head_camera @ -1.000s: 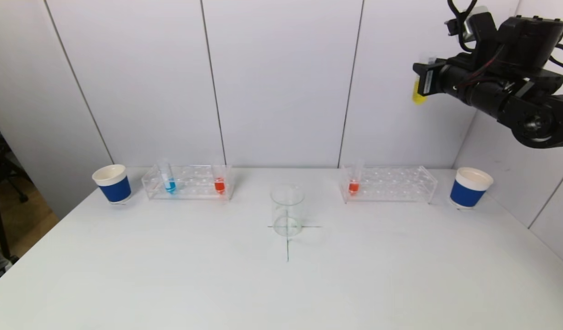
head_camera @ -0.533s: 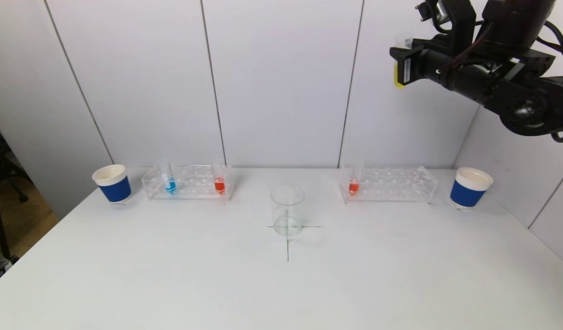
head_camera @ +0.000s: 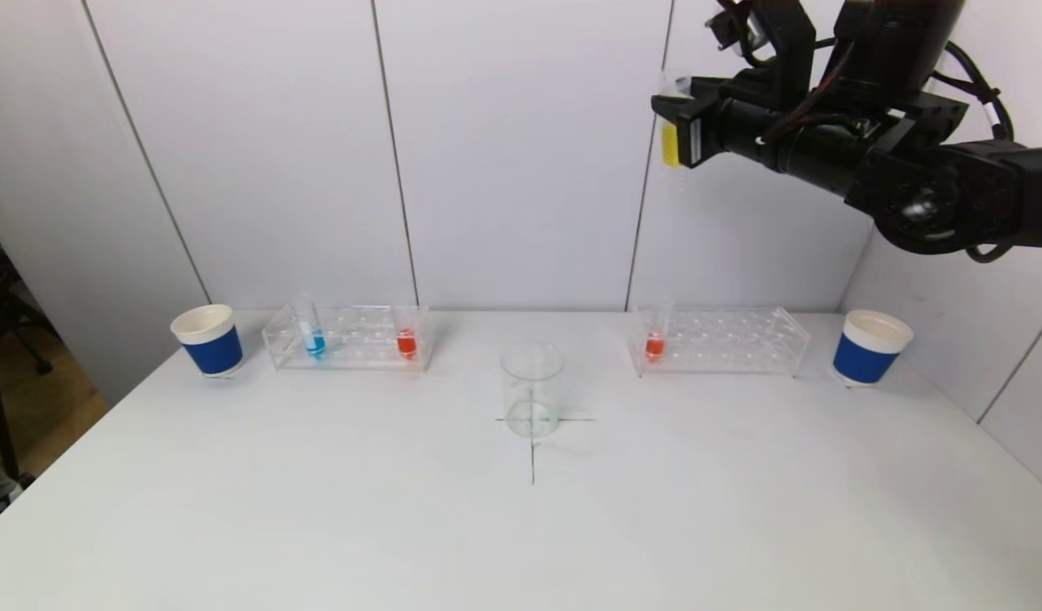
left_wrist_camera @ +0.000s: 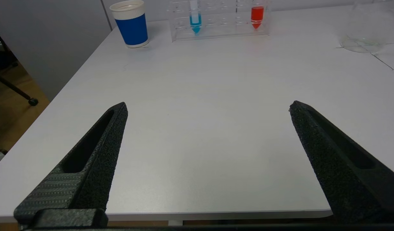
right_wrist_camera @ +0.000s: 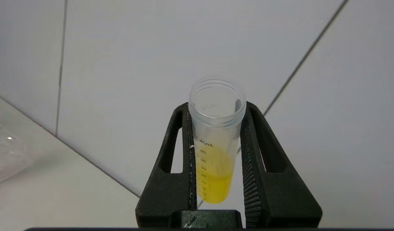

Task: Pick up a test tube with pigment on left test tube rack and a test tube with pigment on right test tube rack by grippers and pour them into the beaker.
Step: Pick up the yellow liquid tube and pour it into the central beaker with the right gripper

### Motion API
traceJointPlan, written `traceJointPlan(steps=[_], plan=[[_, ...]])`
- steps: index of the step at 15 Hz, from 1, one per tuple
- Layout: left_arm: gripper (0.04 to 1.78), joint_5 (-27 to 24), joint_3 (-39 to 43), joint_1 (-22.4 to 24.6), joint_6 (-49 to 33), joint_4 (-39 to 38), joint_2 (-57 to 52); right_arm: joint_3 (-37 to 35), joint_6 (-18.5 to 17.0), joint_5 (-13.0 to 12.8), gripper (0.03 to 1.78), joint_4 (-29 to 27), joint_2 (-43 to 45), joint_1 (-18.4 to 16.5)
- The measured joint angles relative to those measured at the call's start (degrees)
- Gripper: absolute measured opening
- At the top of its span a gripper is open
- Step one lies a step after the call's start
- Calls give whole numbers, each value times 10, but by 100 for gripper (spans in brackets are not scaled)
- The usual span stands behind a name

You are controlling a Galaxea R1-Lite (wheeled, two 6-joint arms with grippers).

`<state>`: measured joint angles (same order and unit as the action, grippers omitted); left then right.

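My right gripper pinches the yellow test tube upright between its fingers.
Only the left wrist view shows my left gripper spread wide.

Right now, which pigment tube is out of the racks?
The yellow tube, clamped in the right gripper high above the table; blue and both red tubes stand racked.

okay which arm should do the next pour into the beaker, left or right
Right, most likely. The right end effector already grips the yellow test tube, raised above and right of the beaker. The left end effector is open, empty, low over the near table.
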<state>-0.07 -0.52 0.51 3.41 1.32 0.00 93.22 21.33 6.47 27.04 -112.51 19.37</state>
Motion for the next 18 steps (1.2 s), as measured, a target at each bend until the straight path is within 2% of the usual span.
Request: traceJointPlan(steps=[5,10,13,18], plan=[[176,0,0,0,0,0,0,2,15,124,46,-8,-13,12],[176,0,0,0,0,0,0,-2,79,205,46,-7,-33,14],[176,0,0,0,0,0,0,-5,109,209,46,1,-51,25],[176,0,0,0,0,0,0,-16,129,206,46,37,-85,58]])
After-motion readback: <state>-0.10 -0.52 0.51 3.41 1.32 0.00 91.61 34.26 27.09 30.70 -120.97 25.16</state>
